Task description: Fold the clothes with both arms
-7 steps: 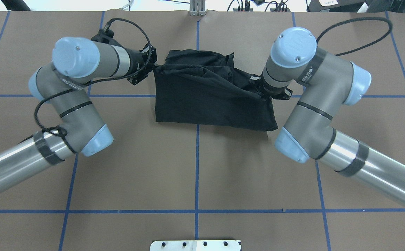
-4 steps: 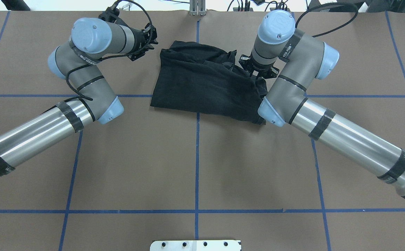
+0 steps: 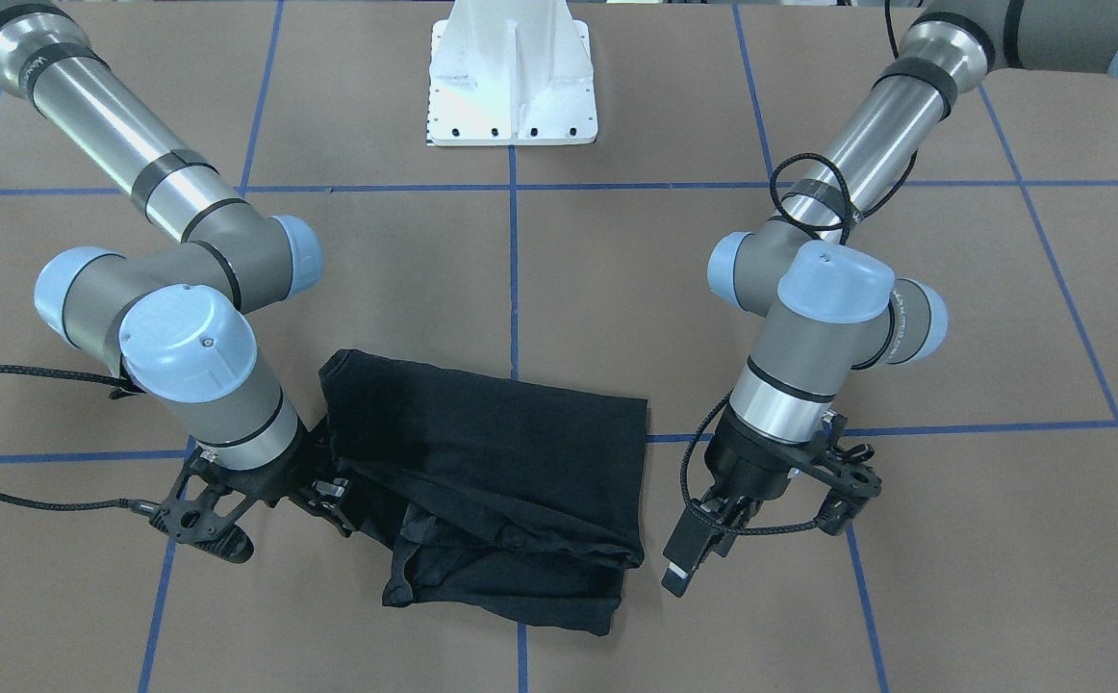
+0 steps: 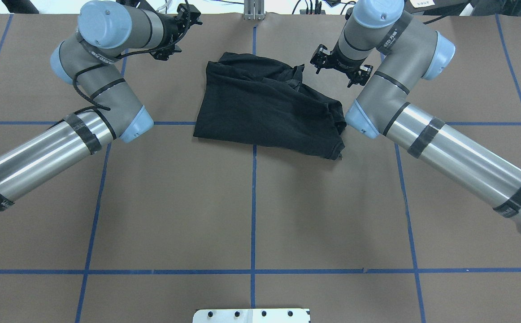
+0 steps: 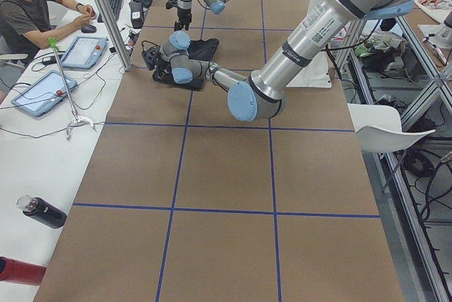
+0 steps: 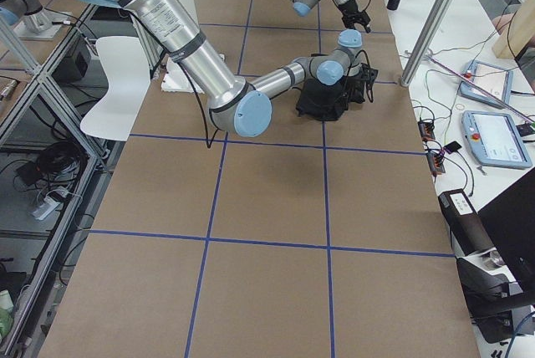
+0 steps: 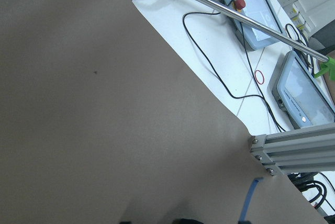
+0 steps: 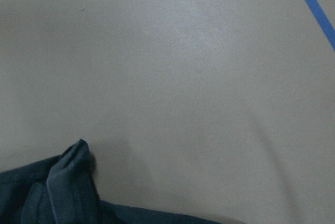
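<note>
The black T-shirt [image 4: 265,105] lies folded in a rumpled rectangle on the brown table, far of centre, with its print hidden. It also shows from the front [image 3: 492,462], where bunched layers lie along its near edge. My left gripper [image 4: 188,20] hangs above the table, clear of the shirt's left side [image 3: 692,556], open and empty. My right gripper [image 4: 337,67] hovers just off the shirt's right end [image 3: 328,496], open and holding nothing. The right wrist view catches only a corner of the shirt [image 8: 57,187] at its lower left.
The white pedestal base [image 3: 511,87] stands at the robot's side of the table. Blue tape lines [image 4: 253,202] grid the brown surface. Past the far edge are an aluminium post [image 4: 253,11], cables and tablets [image 7: 303,98]. A person [image 5: 35,13] sits at the side bench.
Both grippers have let go of the shirt's upper corners and drawn back towards the far edge. The lifted flap has dropped, and the shirt now lies flat in its fold.
</note>
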Available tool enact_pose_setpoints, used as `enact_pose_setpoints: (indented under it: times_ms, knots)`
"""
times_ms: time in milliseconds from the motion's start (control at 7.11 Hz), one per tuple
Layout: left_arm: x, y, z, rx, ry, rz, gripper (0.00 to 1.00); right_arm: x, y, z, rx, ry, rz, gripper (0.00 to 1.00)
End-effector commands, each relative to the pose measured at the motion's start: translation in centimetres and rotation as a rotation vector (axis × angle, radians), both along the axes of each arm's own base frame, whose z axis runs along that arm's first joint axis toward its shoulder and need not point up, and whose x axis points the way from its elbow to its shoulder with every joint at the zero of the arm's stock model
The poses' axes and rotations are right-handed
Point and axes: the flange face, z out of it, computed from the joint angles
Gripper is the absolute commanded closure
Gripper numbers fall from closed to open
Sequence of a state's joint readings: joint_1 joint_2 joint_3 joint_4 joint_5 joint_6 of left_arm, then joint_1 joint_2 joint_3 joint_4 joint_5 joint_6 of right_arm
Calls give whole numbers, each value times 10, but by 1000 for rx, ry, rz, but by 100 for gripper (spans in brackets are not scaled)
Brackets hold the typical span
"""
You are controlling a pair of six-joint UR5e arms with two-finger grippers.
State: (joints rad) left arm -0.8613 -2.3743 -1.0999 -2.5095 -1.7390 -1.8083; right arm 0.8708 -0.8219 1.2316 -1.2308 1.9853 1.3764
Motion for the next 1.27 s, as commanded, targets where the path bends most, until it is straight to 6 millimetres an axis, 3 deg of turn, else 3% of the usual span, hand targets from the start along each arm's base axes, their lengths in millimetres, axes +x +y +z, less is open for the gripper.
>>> enact_pose_setpoints:
  times_ms: [0, 141, 281, 422, 562, 703, 984, 1125]
  knots:
    - [-53, 41, 3, 146, -71, 141, 0, 46, 33, 0, 20, -1, -11, 0]
    - [-90, 71, 15, 311, -232, 231, 0, 89, 42, 8, 88, 60, -77, 0]
    - [-126, 79, 20, 393, -370, 276, 0, 137, 44, 19, 142, 138, -155, 0]
    - [-161, 97, 37, 439, -462, 339, 0, 184, 47, 44, 169, 172, -242, 0]
    - [-213, 118, 59, 481, -542, 411, 0, 225, 49, 79, 188, 169, -310, 0]
    - [-269, 141, 92, 539, -654, 489, 0, 261, 53, 112, 195, 170, -350, 0]
    - [-359, 184, 192, 581, -837, 619, 0, 337, 69, 170, 215, 174, -403, 0]
    - [-414, 199, 226, 625, -859, 676, 0, 367, 84, 194, 231, 146, -439, 0]
